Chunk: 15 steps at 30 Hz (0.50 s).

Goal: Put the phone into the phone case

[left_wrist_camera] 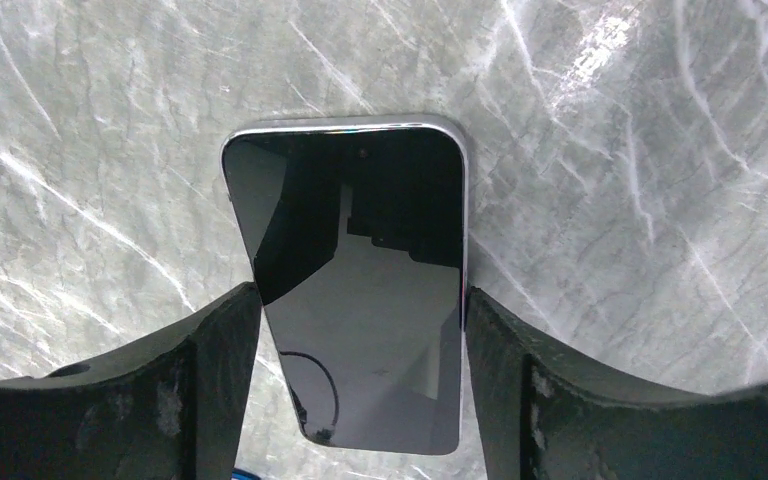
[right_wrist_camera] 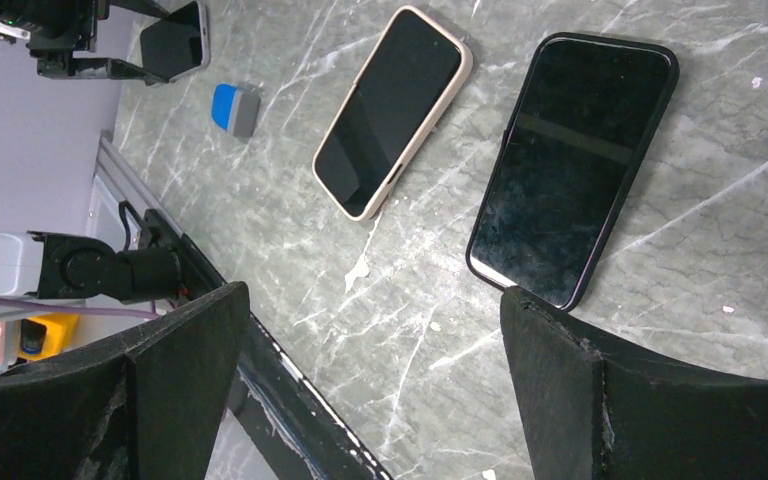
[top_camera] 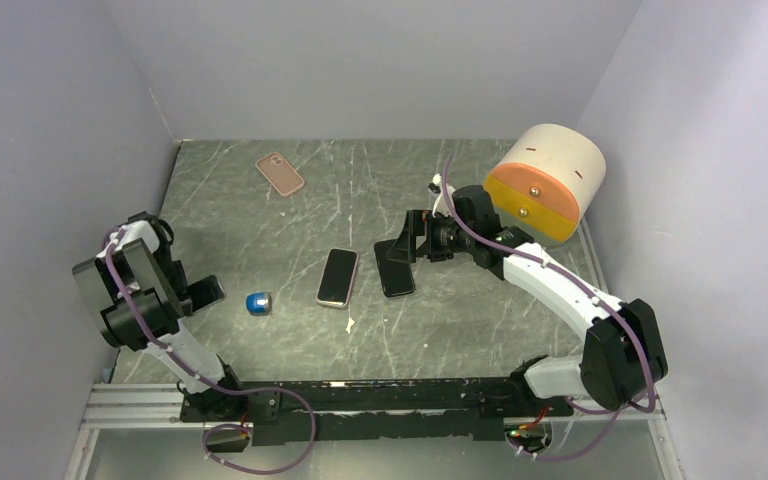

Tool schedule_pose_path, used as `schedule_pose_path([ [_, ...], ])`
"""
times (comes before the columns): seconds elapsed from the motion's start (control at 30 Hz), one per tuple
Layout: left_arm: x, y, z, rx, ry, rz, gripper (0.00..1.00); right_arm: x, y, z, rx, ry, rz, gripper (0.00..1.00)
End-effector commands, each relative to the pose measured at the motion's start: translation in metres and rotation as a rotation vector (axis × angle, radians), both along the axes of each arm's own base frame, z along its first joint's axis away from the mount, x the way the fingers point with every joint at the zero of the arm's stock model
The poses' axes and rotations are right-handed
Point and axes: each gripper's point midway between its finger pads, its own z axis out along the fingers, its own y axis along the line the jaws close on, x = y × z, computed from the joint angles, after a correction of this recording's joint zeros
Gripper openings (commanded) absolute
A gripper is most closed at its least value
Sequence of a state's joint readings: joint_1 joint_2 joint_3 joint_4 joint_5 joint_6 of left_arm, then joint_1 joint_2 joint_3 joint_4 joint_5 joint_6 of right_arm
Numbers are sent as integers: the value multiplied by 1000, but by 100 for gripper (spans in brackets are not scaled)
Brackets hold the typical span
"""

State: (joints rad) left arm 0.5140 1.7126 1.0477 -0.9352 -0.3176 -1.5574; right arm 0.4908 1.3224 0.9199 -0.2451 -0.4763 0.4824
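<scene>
A bare phone [left_wrist_camera: 360, 230] with a dark screen and a silver rim sits between my left gripper's fingers [left_wrist_camera: 215, 370], which are at both of its long edges. The left gripper [top_camera: 208, 291] is at the left of the table, closing on this phone. The pink phone case [top_camera: 280, 173] lies flat at the far back, well away from both arms. At the table's middle my right gripper [right_wrist_camera: 372, 295] is open and holds nothing. It hovers over the near end of a phone in a black case [right_wrist_camera: 575, 170].
A phone in a pale pink case [top_camera: 338, 277] lies at the centre, beside the black-cased one [top_camera: 395, 268]. A small blue object [top_camera: 259, 303] sits near the left gripper. A cream and orange round container [top_camera: 550, 180] stands at the back right. Grey walls enclose the table.
</scene>
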Motion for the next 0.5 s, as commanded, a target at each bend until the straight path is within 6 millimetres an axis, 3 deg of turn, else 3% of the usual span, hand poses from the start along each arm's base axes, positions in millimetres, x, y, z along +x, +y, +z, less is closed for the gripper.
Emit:
schedule_pose_path([
  [0.0,-7,-4,-4,-26,27,-10,66,7,4,23,37,-64,-11,98],
  [0.1,2,-7,-3,-44,-17,-54,62,6,3,20,37,-55,-17,98],
  [0.3,22,-20,-8,-100,-44,-192,46,8,6,17,50,-42,-25,98],
  [0.47,45,-35,-18,-180,-76,-296,47,10,7,17,53,-41,-29,98],
])
